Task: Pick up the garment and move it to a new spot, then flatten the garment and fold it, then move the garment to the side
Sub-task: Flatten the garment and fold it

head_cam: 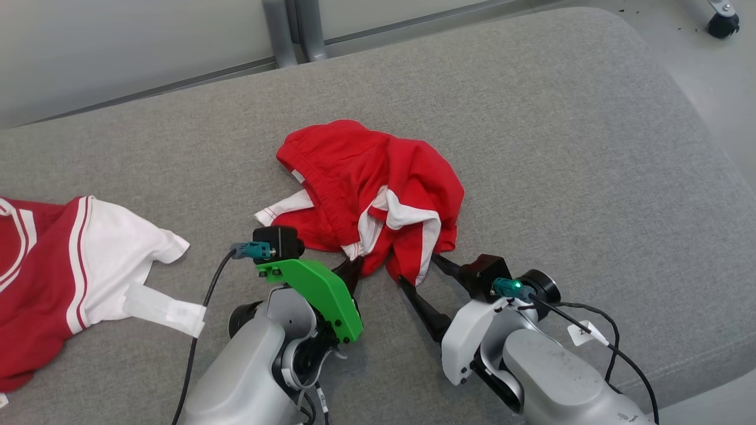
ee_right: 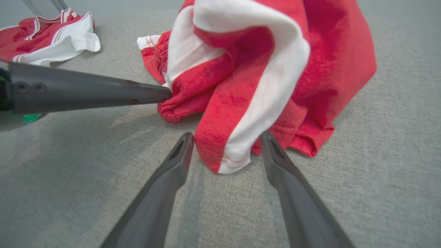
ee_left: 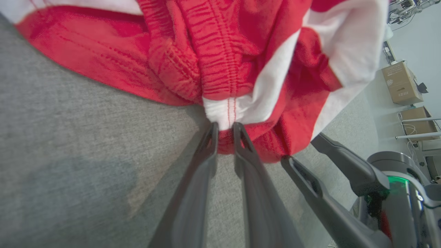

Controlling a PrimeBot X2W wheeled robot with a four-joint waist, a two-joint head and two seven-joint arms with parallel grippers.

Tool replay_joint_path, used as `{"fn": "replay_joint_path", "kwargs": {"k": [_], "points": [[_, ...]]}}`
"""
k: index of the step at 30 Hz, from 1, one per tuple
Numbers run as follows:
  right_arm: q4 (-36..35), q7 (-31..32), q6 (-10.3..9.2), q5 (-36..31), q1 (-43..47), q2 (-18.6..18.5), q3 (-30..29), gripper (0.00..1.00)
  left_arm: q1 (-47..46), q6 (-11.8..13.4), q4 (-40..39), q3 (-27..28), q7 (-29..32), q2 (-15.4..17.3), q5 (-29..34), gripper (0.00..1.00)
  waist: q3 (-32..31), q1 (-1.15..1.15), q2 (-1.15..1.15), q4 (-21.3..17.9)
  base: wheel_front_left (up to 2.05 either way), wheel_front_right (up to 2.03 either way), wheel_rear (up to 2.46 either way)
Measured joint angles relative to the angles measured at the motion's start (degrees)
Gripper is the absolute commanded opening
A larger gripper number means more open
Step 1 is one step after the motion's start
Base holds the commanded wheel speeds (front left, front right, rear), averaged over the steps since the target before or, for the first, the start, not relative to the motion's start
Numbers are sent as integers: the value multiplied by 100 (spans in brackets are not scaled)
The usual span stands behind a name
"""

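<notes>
Garment (head_cam: 366, 183) crumpled, left end effector (ee_left: 225, 126) pinching its edge

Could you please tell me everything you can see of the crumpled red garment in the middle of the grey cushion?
The red garment is a soft knit-looking piece with white stripes and a gathered elastic band, lying crumpled in a heap on the grey cushion. The left gripper pinches a white-and-red fold at its near edge; the right gripper stands open around a striped corner.
</notes>
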Motion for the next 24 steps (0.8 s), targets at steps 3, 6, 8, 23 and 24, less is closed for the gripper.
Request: {"fn": "replay_joint_path", "kwargs": {"k": [3,6,8,23,24], "points": [[-16,0,0,-31,3,-1,-64,100,-52,-42,3,-65,-48,0,-320,0,10,0,0,-57,0,0,0],[-44,0,0,-112,42,-1,-147,100,-97,-42,43,-166,-101,-2,-458,0,8,1,0,-103,0,0,0],[-63,0,0,-203,85,0,-230,100,-114,-48,70,-226,-149,-3,-520,0,-1,1,0,-123,0,0,0],[-1124,0,0,-978,998,-419,-1537,100,467,166,-1247,-190,-780,903,-147,0,-137,0,0,67,0,0,0],[-1267,1,0,-1033,1104,-459,-1662,100,572,231,-1425,-197,-781,1013,-108,0,-151,0,0,96,0,0,0]]}}
